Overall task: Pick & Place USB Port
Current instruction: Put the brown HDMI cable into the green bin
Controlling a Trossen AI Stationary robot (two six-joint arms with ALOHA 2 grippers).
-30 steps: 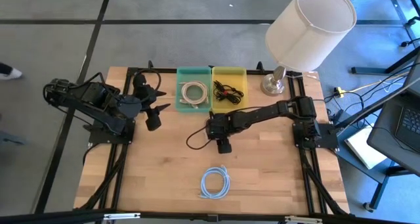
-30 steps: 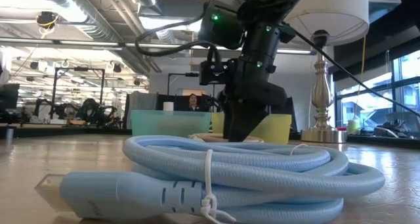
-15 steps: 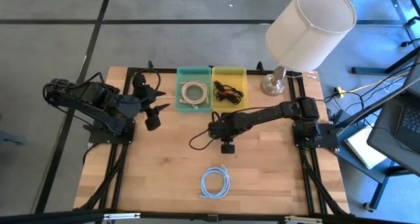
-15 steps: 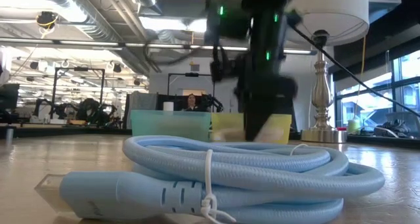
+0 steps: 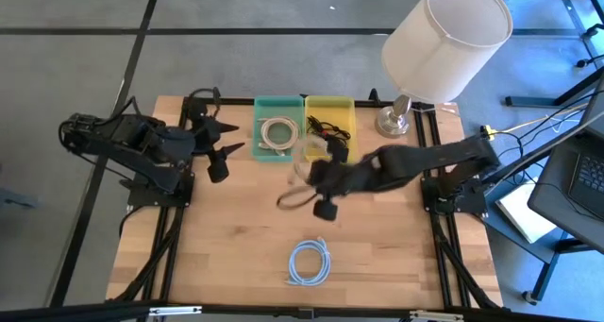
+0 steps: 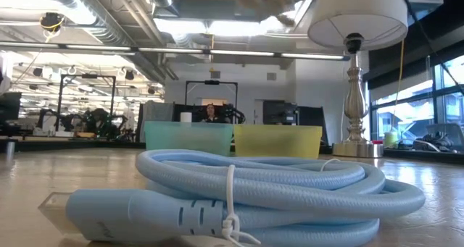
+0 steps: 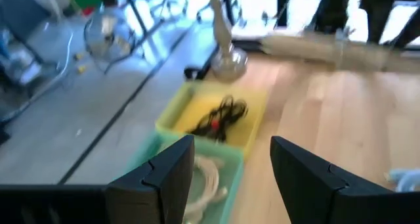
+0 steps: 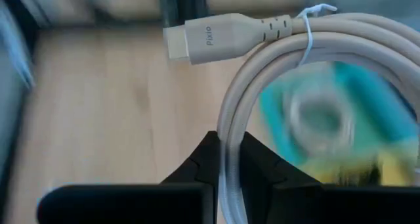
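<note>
A cream USB cable point(image 8: 262, 73), coiled and tied with a thin tie, hangs in the air with my right gripper point(image 8: 226, 148) shut on it; its plug point(image 8: 197, 37) sticks out from the coil. In the high view that gripper point(image 5: 321, 171) is above the table's middle, just near of the teal bin point(image 5: 279, 133) and the yellow bin point(image 5: 329, 128). A light blue coiled cable point(image 5: 309, 262) lies flat on the table near the front edge. My left gripper point(image 5: 225, 144) stands open at the table's left, beside the teal bin. My right gripper pinches the cream cable's coil at one stretch of its loop point(image 8: 228, 129) between its two fingers. How many strands lie between them, I cannot tell. The coil is lifted clear of the table, and the plug end points away from the fingers.
The teal bin holds a white coiled cable point(image 5: 278, 133) and the yellow bin a black one point(image 5: 326, 128). A lamp with a white shade point(image 5: 448, 39) stands at the far right corner. Bare wood lies between the bins and the blue cable.
My right gripper has shut on the cream cable on the table, then gone up and toward the bins. The cable is now lifted clear of the wood, and the gripper has left the low view, where it stood before.
</note>
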